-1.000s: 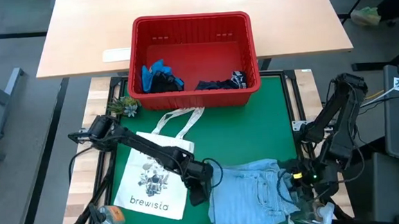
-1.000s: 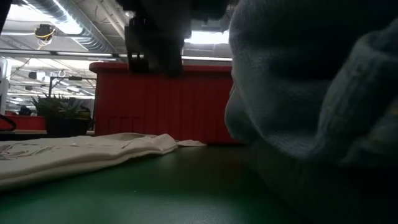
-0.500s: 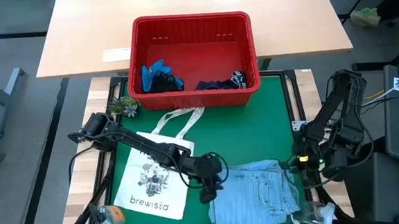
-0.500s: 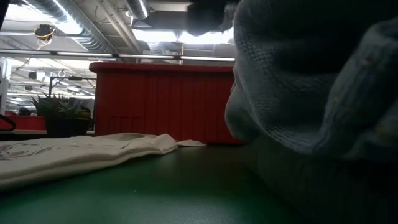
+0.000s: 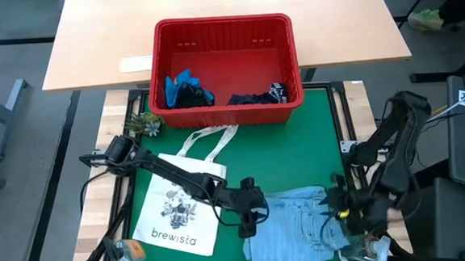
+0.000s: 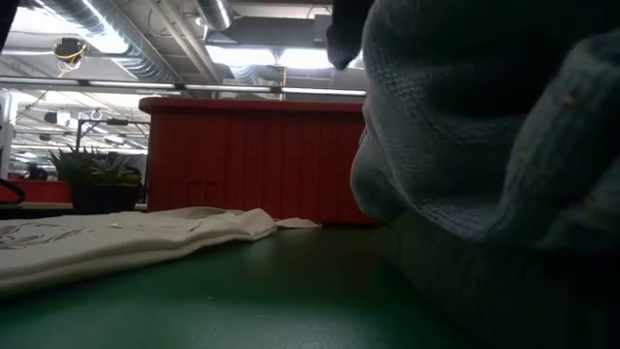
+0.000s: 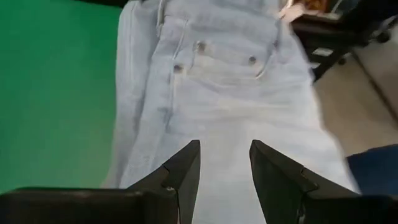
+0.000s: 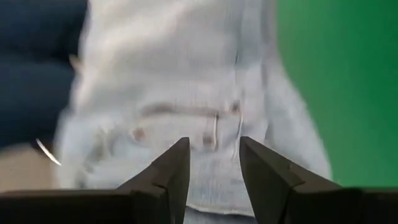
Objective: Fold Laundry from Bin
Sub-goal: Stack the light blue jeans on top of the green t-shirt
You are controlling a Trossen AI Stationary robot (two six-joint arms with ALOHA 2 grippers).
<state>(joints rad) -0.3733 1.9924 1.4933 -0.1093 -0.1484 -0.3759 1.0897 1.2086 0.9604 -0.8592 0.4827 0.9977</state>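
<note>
A pair of light blue jeans lies folded and flat on the green mat (image 5: 291, 159) near the table's near edge; it fills the right of the low view (image 6: 484, 145). My left gripper (image 5: 251, 218) stands open at the jeans' left edge, over the denim (image 7: 217, 93). My right gripper (image 5: 343, 214) stands open at their right edge, over a riveted pocket (image 8: 186, 118). The red bin (image 5: 225, 70) at the far side holds a bright blue garment (image 5: 185, 86) and a dark navy one (image 5: 259, 96).
A white "brewista" tote bag (image 5: 177, 215) lies flat on the mat to the left of the jeans, handles toward the bin. A small plant (image 5: 145, 124) sits by the bin's left corner. A round orange-topped object (image 5: 127, 252) lies at the near left corner.
My left gripper has moved toward the table's right, from over the tote bag's edge to the jeans' left edge, rolling its wrist as it went. My right gripper swung toward the far edge, then came back near to the jeans' right edge, also turning. The jeans have stayed put.
</note>
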